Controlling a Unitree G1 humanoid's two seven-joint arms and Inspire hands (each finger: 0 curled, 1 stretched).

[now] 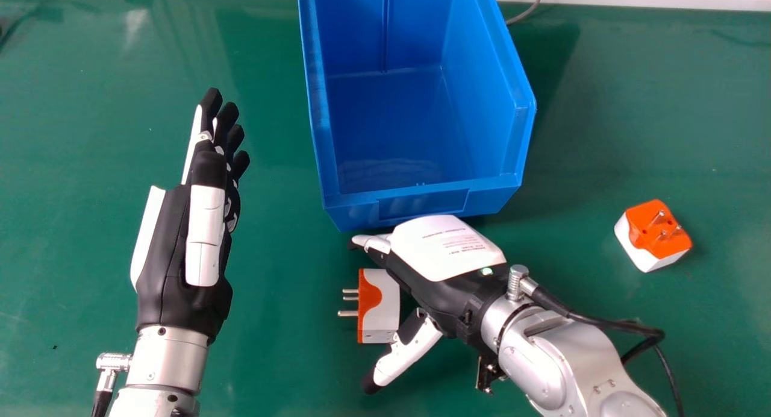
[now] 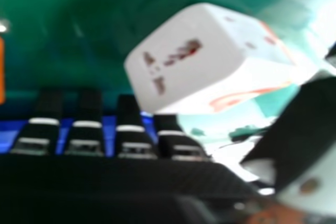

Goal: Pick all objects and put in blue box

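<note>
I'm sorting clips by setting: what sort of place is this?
Probably a robotics lab or test bench: a green work surface, an open blue box, and two plug adapters laid out for picking.

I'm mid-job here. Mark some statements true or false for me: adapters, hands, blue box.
1. The near adapter sits between the right hand's thumb and fingers. True.
2. An adapter already lies in the blue box. False: both adapters are outside it.
3. The far-right adapter's prongs point upward. True.
4. The left hand's fingers are curled. False: they are straight.
5. The near adapter's prongs face the head view's left. True.
</note>
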